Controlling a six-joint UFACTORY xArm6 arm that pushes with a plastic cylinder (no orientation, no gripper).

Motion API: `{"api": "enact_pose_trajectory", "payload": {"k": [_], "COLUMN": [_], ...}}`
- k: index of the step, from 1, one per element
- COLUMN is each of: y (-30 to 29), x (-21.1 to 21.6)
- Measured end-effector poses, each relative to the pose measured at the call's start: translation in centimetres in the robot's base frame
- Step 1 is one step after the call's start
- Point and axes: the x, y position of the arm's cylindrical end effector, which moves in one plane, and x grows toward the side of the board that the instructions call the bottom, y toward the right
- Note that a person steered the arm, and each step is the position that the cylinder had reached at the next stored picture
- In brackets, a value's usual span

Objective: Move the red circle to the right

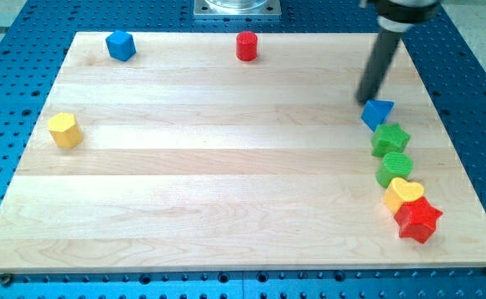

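Note:
The red circle (247, 46) is a small red cylinder near the view's top edge of the wooden board, a little left of centre. My tip (364, 100) is at the view's right, far to the right of and below the red circle. It stands just above and left of a blue triangle block (378, 113), close to it or touching it; I cannot tell which.
A blue block (120, 45) sits at the top left and a yellow hexagon (65, 130) at the left. Below the blue triangle runs a curved row: green star (390, 139), green circle (394, 169), yellow heart (403, 194), red star (418, 219). The wooden board (226, 166) lies on a blue perforated table.

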Motion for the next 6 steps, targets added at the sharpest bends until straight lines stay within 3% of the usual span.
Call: {"api": "enact_pose_trajectory", "payload": {"k": [1,2,3,4,5,6], "y": [-11.0,-19.5,-20.0,-18.6,-17.8,-11.9], "x": [2.5,-1.8,-8.2,-11.8,-13.3,-13.3]}}
